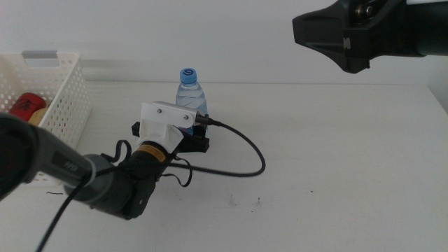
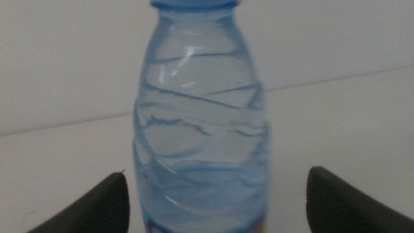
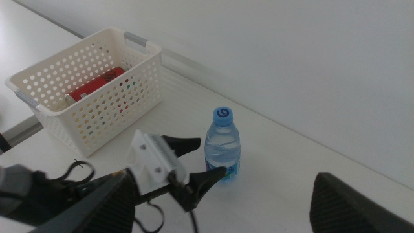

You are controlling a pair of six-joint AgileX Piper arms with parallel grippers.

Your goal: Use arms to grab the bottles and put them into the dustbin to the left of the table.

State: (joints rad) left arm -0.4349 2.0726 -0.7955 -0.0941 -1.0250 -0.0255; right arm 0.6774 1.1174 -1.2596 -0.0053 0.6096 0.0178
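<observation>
A clear water bottle (image 1: 190,91) with a blue cap stands upright mid-table. My left gripper (image 1: 189,133) is open at its base, one dark jaw on each side. The left wrist view shows the bottle (image 2: 200,116) very close, filling the gap between the jaws of the left gripper (image 2: 220,204), and I cannot tell whether they touch it. The white dustbin (image 1: 66,91) sits at the table's left with the red can (image 1: 24,105) inside. My right gripper (image 1: 343,35) hangs open, high at the back right; its wrist view looks down on the bottle (image 3: 223,145) and dustbin (image 3: 139,84).
A black cable (image 1: 245,147) loops from the left wrist across the table to the right of the bottle. A yellowish thing (image 1: 36,115) lies beside the can in the dustbin. The white table (image 1: 336,168) stretches to the right, with small dark specks (image 1: 245,203) near the front.
</observation>
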